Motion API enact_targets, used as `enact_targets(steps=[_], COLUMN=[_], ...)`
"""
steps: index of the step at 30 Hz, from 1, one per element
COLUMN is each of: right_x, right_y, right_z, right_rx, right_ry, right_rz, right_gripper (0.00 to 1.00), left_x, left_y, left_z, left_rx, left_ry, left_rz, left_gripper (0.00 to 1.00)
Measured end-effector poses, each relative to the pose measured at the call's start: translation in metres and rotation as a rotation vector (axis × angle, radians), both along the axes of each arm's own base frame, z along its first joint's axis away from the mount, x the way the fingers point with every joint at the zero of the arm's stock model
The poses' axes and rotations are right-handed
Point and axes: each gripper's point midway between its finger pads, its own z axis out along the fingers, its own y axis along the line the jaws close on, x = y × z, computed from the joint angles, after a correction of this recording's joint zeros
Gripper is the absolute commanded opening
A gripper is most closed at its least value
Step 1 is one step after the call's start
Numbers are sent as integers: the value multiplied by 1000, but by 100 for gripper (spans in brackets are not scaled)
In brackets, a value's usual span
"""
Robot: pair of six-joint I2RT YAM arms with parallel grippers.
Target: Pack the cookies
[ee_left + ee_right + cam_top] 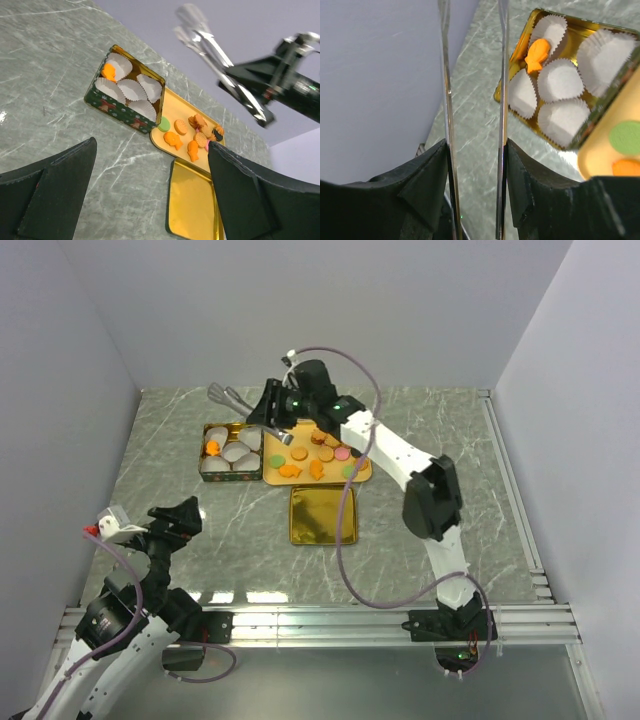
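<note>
Several cookies [315,455], orange, tan, green and pink, lie on a yellow board [362,472]. One orange fish cookie [212,448] lies in the green tin [230,477] among white paper cups. My right gripper [272,405] is shut on metal tongs [228,395], held above the table behind the tin. In the right wrist view the tong blades [502,100] stand apart between my fingers [425,185], with the fish cookie [537,55] beyond; the tips are out of view. My left gripper [175,515] is open and empty at the near left, also seen in its wrist view [150,195].
The gold tin lid [323,514] lies upside down just in front of the board, also in the left wrist view [192,205]. Grey walls close in the table on the left, back and right. A metal rail runs along the near edge.
</note>
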Motion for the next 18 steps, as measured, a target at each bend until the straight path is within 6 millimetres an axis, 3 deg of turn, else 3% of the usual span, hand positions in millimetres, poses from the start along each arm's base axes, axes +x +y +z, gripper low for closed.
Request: enact_targets(steps=[3, 7, 18], right_x=[-12, -22, -20], right_y=[-25, -63, -171], right_z=[18, 20, -33], right_rx=[-13, -60, -439], right_ry=[-29, -41, 9], right_rz=[-14, -55, -241], right_gripper=[53, 52, 52], left_x=[0, 0, 0], left_y=[3, 8, 11], left_z=[0, 0, -1], left_rx=[-11, -18, -22], left_ry=[4, 17, 19], left_rz=[17, 54, 70], left_gripper=[99, 99, 99])
